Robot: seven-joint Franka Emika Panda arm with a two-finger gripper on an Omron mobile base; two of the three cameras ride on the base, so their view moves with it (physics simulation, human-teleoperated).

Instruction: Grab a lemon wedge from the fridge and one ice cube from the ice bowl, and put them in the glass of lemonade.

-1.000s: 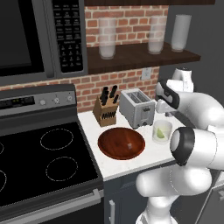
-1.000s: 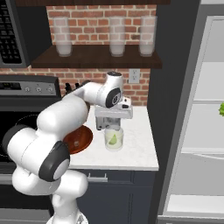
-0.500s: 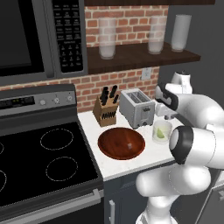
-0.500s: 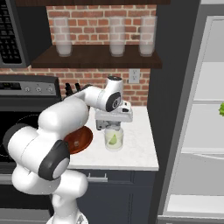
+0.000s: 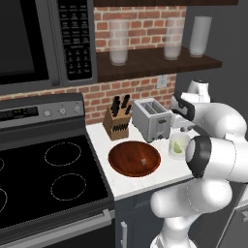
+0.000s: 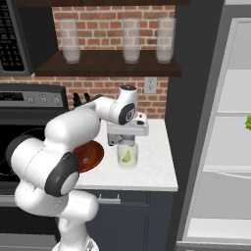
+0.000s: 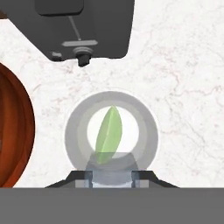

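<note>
The glass of lemonade (image 7: 73, 131) stands on the white counter, right of the toaster, straight below my hand. Inside it floats the lemon wedge (image 7: 108, 134), yellow-green and upright. My gripper (image 7: 111, 178) hovers just above the glass (image 6: 127, 157), shut on a pale translucent ice cube (image 7: 111, 173) held between the fingertips over the rim. The reddish-brown ice bowl (image 5: 134, 158) lies left of the glass (image 5: 178, 145); its edge (image 7: 13, 135) shows in the hand view. The fridge (image 6: 230, 147) stands open at the right.
A silver toaster (image 5: 151, 119) and a knife block (image 5: 116, 124) stand against the brick wall behind the bowl. The black stove (image 5: 43, 179) lies to the left. Frosted glasses (image 6: 131, 40) line the shelf overhead. A leafy green bunch (image 6: 248, 121) sits inside the fridge.
</note>
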